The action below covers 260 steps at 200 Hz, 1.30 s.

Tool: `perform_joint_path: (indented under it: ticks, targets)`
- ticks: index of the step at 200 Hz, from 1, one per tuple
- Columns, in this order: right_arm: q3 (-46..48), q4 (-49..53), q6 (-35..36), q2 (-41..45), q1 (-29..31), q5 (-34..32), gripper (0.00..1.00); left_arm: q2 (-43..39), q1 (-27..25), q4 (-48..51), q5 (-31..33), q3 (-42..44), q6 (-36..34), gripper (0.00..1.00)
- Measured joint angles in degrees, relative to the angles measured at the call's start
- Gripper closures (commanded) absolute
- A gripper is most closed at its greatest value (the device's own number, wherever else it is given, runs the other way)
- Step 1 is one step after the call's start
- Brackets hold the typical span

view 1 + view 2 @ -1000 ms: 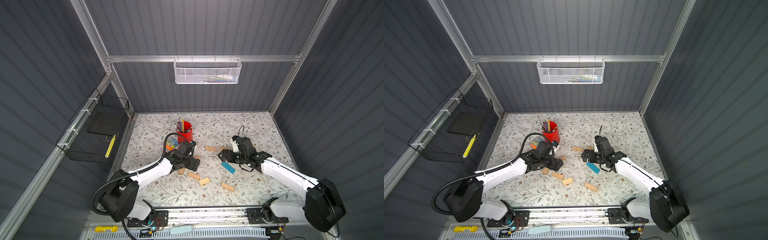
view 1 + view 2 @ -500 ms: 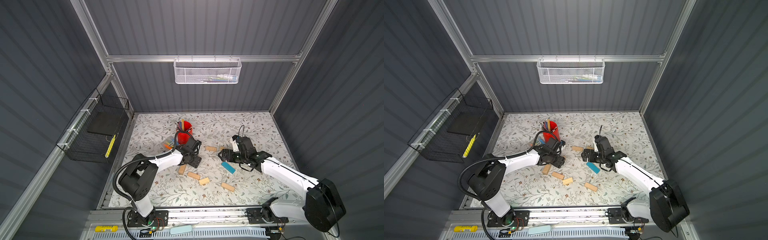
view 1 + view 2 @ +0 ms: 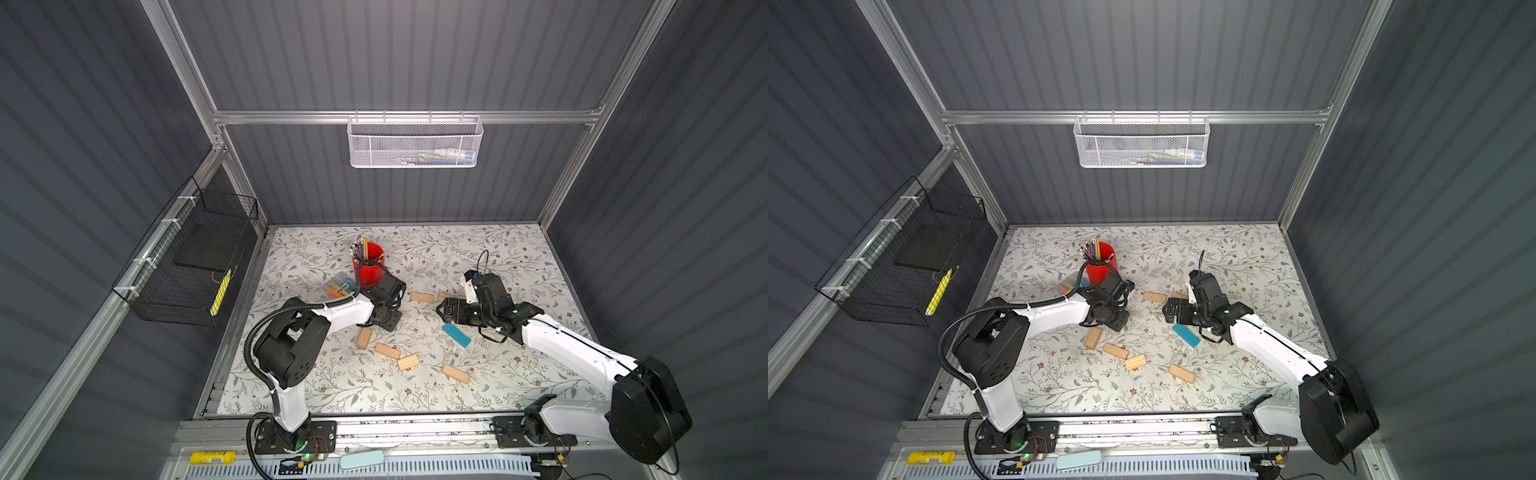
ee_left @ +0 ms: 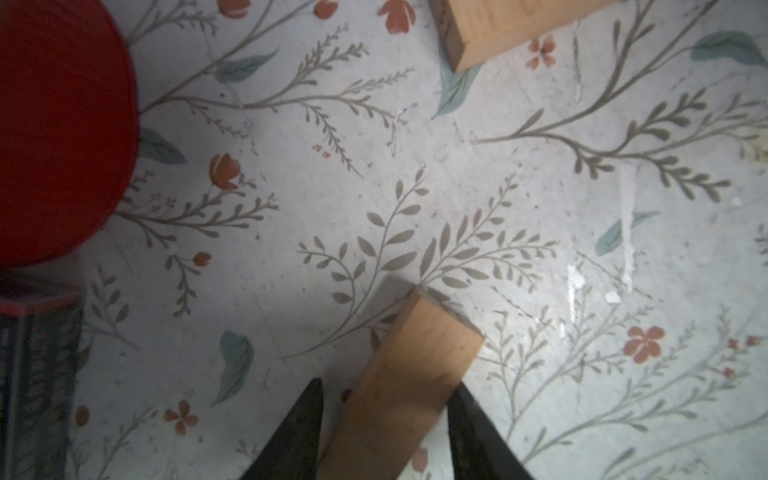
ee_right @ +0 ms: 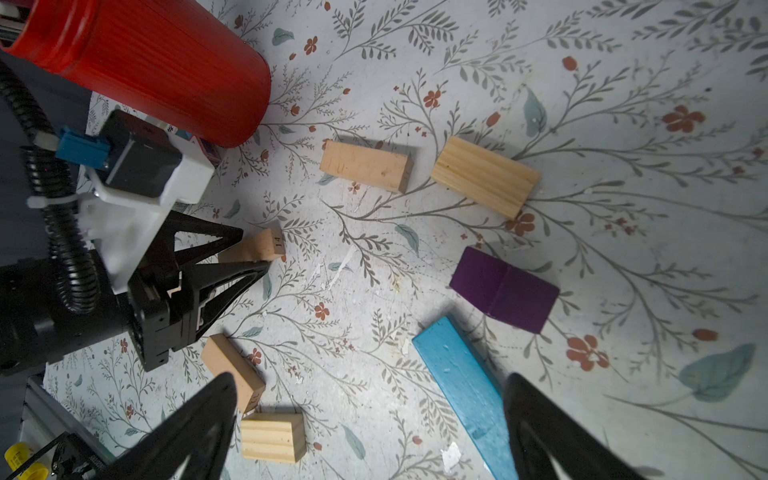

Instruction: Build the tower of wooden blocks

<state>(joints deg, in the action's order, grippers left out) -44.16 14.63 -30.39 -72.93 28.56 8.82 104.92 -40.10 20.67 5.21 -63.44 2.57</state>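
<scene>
left fingers [image 4: 297, 436] narrowed astride tan brick [image 4: 407, 382], one touching, gap other side | right fingers [image 5: 187, 436] spread wide

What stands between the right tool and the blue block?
Nothing visible. The right tool is open; in its wrist view the blue block lies flat between the jaws, and the purple block sits just past its end.

Blocks [image 3: 387, 351] lie before cup [image 3: 369, 266]
</scene>
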Motion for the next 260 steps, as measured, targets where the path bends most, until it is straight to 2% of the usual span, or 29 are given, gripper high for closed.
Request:
perform_joint_path:
  ticks: [37,70,148,186,218,260]
  targets:
    - [0.0,0.0,0.4,0.0,0.0,0.0,0.01,0.0,-0.3,1.1,0.0,0.0,2.4,0.64]
    - [-0.1,0.2,1.0,-0.4,0.0,0.0,0.01,0.0,-1.7,2.1,0.7,-0.2,7.5,0.69]
    - [-0.9,1.1,2.2,-1.3,0.0,0.1,0.01,2.6,-5.2,4.2,3.0,-4.0,27.7,0.75]
    - [-1.0,1.6,2.1,-1.4,0.0,0.3,0.01,3.6,-6.2,4.1,3.0,-5.3,35.3,0.76]
    - [-1.0,1.7,1.6,-1.5,0.0,0.7,0.01,4.5,-6.3,4.7,3.6,-6.7,38.2,0.75]
    - [-1.0,1.7,-0.2,-2.2,0.0,1.7,0.01,5.6,-6.4,5.2,4.9,-8.1,38.6,0.72]
